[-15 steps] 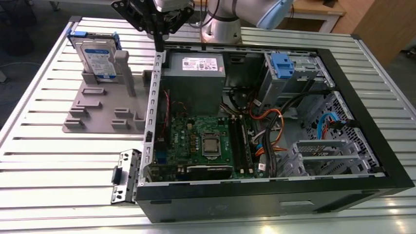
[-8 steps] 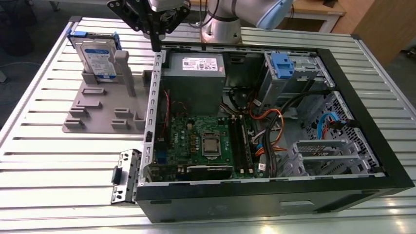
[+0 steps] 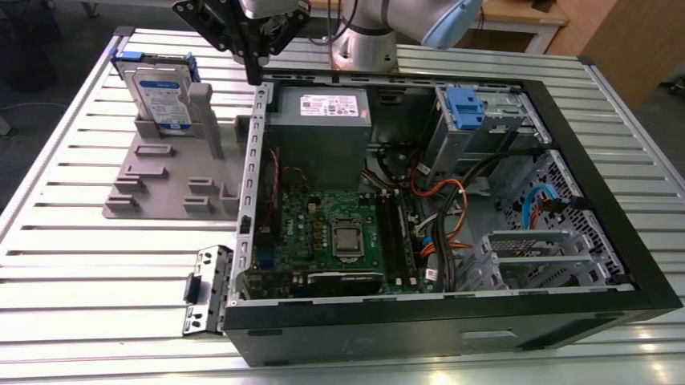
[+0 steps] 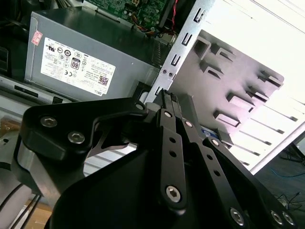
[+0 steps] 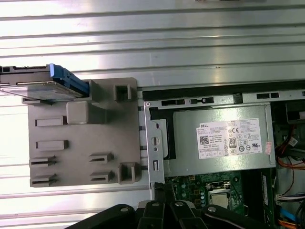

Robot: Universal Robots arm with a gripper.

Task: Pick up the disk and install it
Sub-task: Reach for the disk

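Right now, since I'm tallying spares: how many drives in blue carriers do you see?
1: the disk stands upright in the grey holder, outside the case. Others may be hidden inside it.

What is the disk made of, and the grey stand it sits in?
The disk looks like shiny silver metal with a paper label, edged by a blue frame that seems plastic. The stand looks like dull grey plastic: matte, blocky, no glint.

table: slatted metal (image 3: 64, 265) | far corner: wooden furniture (image 3: 631, 40) | floor: dark (image 3: 16, 160)
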